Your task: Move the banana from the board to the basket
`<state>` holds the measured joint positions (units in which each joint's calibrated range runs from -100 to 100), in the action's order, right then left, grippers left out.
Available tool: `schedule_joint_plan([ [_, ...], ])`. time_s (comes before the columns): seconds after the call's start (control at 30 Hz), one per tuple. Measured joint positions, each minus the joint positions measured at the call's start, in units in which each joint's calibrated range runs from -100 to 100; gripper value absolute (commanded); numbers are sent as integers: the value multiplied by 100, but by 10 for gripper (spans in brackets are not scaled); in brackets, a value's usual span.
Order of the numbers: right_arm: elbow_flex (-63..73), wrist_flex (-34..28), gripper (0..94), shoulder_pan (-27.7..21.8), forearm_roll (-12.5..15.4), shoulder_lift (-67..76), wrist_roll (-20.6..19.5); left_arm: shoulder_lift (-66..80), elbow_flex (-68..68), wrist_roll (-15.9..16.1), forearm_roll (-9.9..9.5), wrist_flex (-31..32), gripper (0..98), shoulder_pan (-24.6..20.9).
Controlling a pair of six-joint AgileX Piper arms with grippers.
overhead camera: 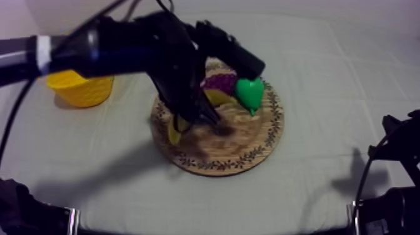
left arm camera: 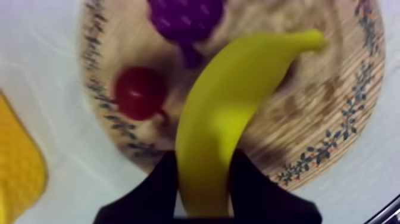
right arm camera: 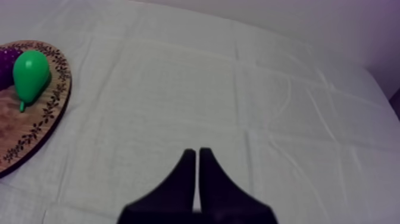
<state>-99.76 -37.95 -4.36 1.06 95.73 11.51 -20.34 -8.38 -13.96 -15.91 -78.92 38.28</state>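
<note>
Banana (left arm camera: 232, 113) is gripped near its middle by the left jaws, closed round it, and is held over the nine o'clock side of the wooden board (overhead camera: 250, 147). The grasp is judged done; a carry toward ten o'clock is called for next, to the yellow basket (overhead camera: 80, 87), in which nothing can be made out. On the board lie a small red fruit (left arm camera: 140, 92), grapes (left arm camera: 187, 18) at twelve o'clock and a pear (overhead camera: 250, 92) at two. Farther right, the right jaws are pressed together on nothing over bare tabletop (right arm camera: 238, 119).
</note>
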Motion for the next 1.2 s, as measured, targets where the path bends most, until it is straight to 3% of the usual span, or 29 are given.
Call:
schedule_joint_plan([
  [0.23,0,-12,3,0,0,0,0,844,578,210,-415,-534,190,-409],
  [0.47,0,-12,3,0,0,0,0,1041,1170,599,-598,-584,187,-1132],
  [0.9,0,-6,3,0,0,0,0,765,1110,872,-552,91,184,-2501],
  [1.2,0,-6,3,0,0,0,-3,347,744,855,-415,703,183,-3087],
])
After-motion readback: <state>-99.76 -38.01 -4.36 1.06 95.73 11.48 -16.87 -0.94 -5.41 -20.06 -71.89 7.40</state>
